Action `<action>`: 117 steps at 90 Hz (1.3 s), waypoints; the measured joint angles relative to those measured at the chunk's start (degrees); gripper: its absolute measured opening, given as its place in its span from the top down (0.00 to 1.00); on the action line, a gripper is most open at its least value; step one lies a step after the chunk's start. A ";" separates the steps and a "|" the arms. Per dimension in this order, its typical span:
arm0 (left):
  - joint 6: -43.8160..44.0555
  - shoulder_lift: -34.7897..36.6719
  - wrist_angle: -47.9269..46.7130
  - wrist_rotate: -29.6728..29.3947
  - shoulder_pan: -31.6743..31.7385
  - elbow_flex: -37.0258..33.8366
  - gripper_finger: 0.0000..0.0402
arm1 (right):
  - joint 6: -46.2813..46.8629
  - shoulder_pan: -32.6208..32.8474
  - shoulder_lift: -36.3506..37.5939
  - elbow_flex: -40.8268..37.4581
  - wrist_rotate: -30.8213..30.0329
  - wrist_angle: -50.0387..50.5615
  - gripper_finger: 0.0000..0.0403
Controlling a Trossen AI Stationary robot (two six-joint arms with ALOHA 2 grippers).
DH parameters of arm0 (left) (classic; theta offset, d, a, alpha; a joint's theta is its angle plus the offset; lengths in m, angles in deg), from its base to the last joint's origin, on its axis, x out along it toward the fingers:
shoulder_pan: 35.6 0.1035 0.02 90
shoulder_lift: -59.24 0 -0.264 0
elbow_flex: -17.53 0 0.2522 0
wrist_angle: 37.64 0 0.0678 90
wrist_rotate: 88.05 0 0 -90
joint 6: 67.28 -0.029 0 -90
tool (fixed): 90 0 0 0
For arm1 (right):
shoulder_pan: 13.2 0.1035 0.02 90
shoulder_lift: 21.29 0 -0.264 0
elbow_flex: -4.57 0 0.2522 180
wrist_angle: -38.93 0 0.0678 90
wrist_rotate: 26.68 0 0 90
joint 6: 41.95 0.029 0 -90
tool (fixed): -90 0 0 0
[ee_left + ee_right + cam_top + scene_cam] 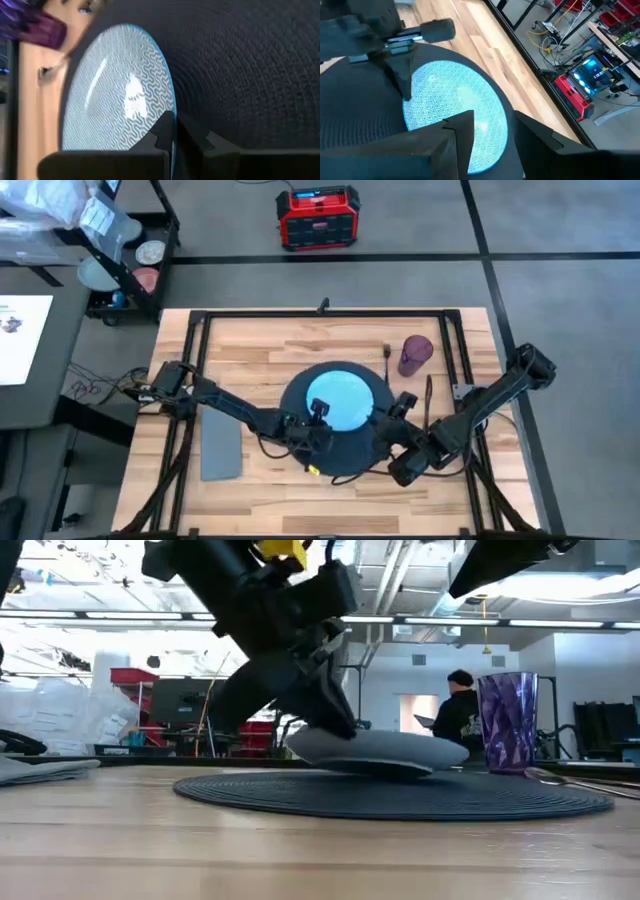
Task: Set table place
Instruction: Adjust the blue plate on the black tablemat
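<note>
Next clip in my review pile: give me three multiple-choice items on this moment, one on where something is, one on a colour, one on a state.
1. Where does the teal plate lie?
A. on the dark round mat
B. on the grey napkin
C. on the bare table

2. What colour is the cup?
A. red
B. purple
C. yellow

3. What is the left hand doing?
A. hanging away from everything
B. holding the cup
C. closed on the plate's rim

Answers: 1 A, the high view shows the mat all round the plate. 2 B, it is purple in the high and low views. 3 C, the left wrist view shows its fingers pinching the rim.
</note>
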 joint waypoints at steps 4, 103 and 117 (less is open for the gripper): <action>0.93 0.00 -0.09 0.36 -0.69 0.00 1.00 | 0.00 0.00 0.00 0.00 0.00 0.00 0.71; 7.34 0.00 1.06 23.37 -4.13 0.48 1.00 | -2.96 -4.15 -0.55 -7.47 22.35 -16.26 0.71; 6.41 0.00 1.63 19.02 -3.29 0.35 1.00 | -0.90 -6.61 -0.59 -12.04 24.38 -18.00 0.71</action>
